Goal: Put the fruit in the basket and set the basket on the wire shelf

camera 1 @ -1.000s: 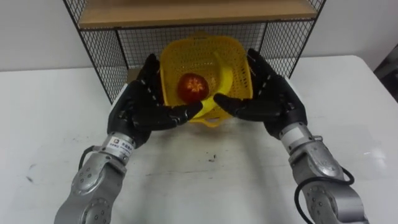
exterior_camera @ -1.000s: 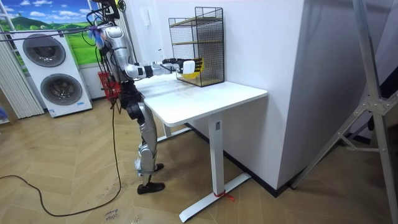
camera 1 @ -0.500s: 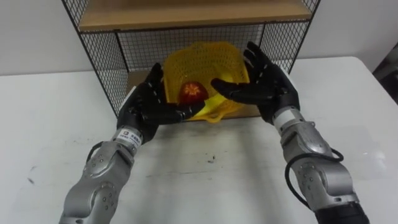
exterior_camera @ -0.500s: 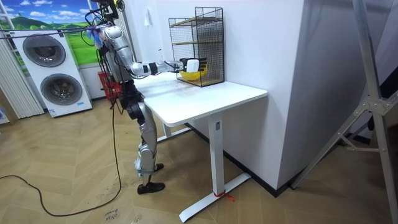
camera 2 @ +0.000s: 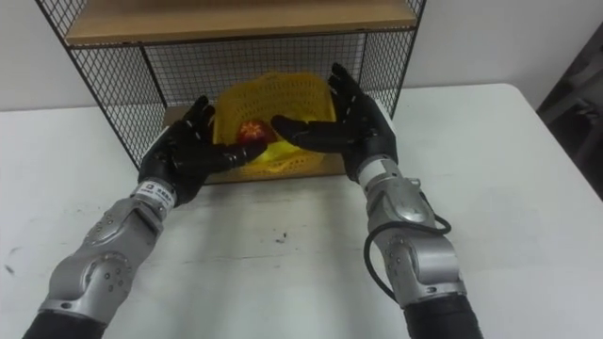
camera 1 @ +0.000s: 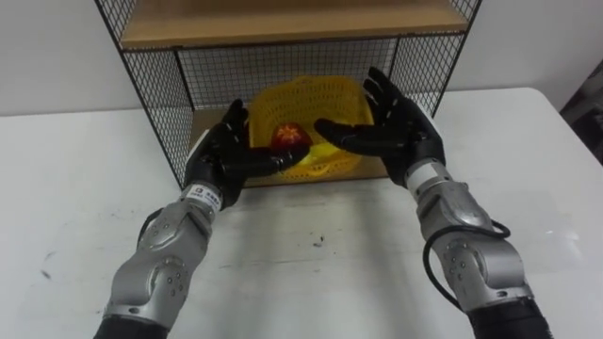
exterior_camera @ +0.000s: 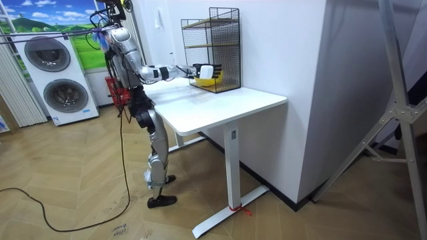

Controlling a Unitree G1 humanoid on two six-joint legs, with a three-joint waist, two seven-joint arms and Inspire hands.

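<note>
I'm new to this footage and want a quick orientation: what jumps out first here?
A bright yellow basket with a red fruit inside is in the lower compartment of the wire shelf, at the back of the white table. The black left hand and right hand flank it, fingers straight.

Wire shelf (camera 1: 151, 104) open at front, mesh sides and back, wooden board (camera 1: 292, 24) overhead, basket (camera 1: 301, 99) filling middle
</note>
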